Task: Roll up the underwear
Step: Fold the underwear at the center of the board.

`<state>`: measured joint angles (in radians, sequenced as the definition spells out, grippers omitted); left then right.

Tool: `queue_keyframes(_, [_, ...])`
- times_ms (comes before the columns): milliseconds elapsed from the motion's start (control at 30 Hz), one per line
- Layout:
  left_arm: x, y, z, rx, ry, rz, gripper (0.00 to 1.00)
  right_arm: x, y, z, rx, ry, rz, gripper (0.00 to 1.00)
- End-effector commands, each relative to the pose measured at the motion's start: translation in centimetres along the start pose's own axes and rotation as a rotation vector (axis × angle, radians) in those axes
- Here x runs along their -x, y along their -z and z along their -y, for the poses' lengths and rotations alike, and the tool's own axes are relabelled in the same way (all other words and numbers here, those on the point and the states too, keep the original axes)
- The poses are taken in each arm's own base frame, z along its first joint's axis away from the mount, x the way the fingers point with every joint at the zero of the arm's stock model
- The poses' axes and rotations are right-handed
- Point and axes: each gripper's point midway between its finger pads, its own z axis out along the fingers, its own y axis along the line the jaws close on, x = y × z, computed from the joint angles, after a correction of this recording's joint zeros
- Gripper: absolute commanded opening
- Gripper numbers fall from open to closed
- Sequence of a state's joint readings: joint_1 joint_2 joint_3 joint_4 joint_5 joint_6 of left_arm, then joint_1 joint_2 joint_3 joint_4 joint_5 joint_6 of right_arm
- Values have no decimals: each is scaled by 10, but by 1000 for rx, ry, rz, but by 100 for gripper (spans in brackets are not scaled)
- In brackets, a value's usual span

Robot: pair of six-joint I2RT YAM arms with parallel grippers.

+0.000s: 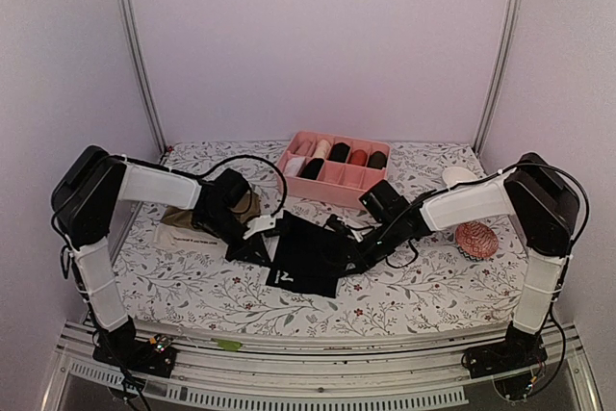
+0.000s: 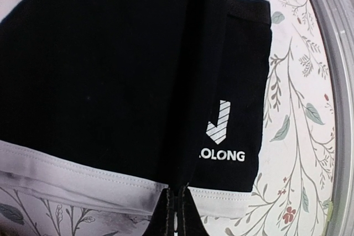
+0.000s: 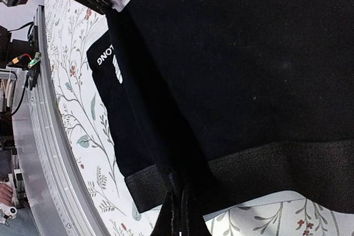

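Floral table (image 1: 183, 286) holds black soft fabric briefs with white trim (image 1: 310, 255) mid-surface, left end effector (image 2: 177, 203) and right end effector (image 3: 178, 200) clenched on opposite edges; uneven pulling could slip a hem, skewing the roll.
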<state>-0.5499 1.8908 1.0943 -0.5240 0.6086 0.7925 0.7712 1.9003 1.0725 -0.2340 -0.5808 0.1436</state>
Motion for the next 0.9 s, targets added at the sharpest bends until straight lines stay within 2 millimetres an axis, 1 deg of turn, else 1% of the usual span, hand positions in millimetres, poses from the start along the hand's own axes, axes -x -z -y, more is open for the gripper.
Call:
queue_keyframes(0, [13, 15, 5, 23, -40, 26, 0, 2, 3, -8, 10, 3, 1, 0])
queue_keyframes(133, [17, 23, 10, 14, -56, 28, 0, 6, 13, -16, 12, 15, 9, 0])
queue_keyframes(233, [18, 25, 15, -4, -62, 32, 0, 6, 16, -23, 27, 20, 11, 0])
queue_keyframes(333, [15, 25, 20, -22, -56, 32, 0, 4, 13, -31, 45, 21, 3, 0])
queue_keyframes(433, [9, 21, 23, -35, -48, 20, 0, 0, 6, -38, 61, 25, -10, 0])
queue_keyframes(600, [2, 14, 24, -42, -39, 8, 0, -11, -7, -36, 60, 16, -44, 0])
queue_keyframes(767, [-8, 6, 23, -46, -34, -13, 0, -17, -14, -30, 59, 6, -61, 0])
queue_keyframes(867, [-10, 3, 23, -47, -36, -21, 0, -21, -15, -28, 56, 3, -68, 0])
